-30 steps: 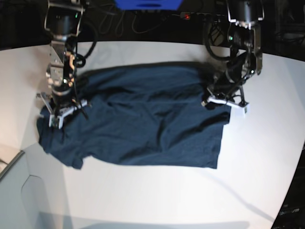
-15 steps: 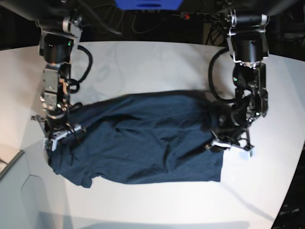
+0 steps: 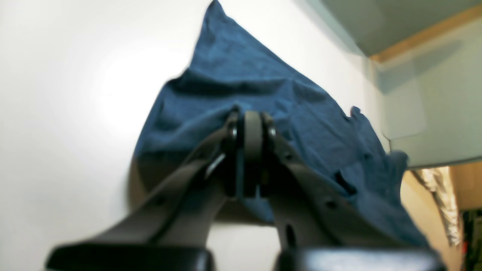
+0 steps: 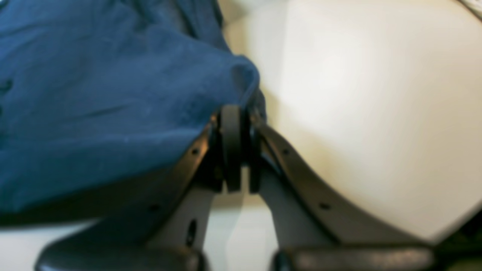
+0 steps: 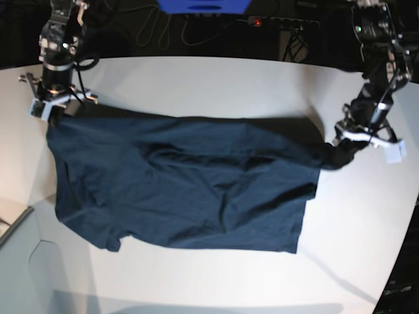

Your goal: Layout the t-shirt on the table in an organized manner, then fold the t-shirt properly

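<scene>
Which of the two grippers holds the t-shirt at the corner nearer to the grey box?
The right gripper, at the base view's left above the grey box. The left gripper holds the t-shirt on the opposite side.

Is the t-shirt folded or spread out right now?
Spread, not folded: the t-shirt hangs stretched between both shut grippers, rumpled, above the table.

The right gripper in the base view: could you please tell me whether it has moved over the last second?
Yes. The right gripper, shut on the t-shirt, has moved toward the table's far edge.
</scene>
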`<action>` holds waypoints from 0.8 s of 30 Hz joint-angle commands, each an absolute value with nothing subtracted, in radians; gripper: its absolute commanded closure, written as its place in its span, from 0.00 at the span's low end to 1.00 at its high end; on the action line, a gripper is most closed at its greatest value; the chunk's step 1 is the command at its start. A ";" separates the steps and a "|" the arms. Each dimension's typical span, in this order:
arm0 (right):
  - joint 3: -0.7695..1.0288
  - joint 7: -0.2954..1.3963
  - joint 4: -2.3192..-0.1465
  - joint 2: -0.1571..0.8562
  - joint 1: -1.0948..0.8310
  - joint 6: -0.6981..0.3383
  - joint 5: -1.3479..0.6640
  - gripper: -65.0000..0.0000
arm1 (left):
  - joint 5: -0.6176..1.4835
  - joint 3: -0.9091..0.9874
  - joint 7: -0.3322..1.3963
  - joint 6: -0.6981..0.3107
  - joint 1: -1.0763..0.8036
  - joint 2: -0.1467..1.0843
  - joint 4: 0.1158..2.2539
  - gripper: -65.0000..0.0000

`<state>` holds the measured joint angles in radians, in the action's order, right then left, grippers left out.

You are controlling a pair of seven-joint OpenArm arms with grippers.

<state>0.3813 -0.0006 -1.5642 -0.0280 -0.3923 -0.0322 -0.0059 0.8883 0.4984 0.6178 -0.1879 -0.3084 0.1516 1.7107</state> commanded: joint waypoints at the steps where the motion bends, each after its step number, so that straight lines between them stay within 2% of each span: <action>1: 0.394 -0.028 -1.583 -0.016 -0.401 -0.027 -0.007 1.00 | 0.911 0.529 0.604 -0.193 -0.341 0.159 1.718 1.00; 10: 0.449 -0.021 -1.495 0.002 -0.438 -0.031 -0.002 1.00 | 0.921 0.602 0.602 -0.193 -0.429 0.157 1.604 1.00; 14: 0.441 -0.018 -1.458 0.024 -0.438 -0.153 -0.002 1.00 | 0.923 0.602 0.602 -0.193 -0.429 0.157 1.572 1.00; 16: 0.443 -0.016 -1.455 0.028 -0.440 -0.180 -0.001 0.99 | 0.923 0.601 0.602 -0.193 -0.430 0.157 1.570 1.00; 24: 0.549 -0.028 -1.497 0.015 -0.470 -0.182 -0.007 0.60 | 0.923 0.598 0.602 -0.193 -0.433 0.157 1.570 1.00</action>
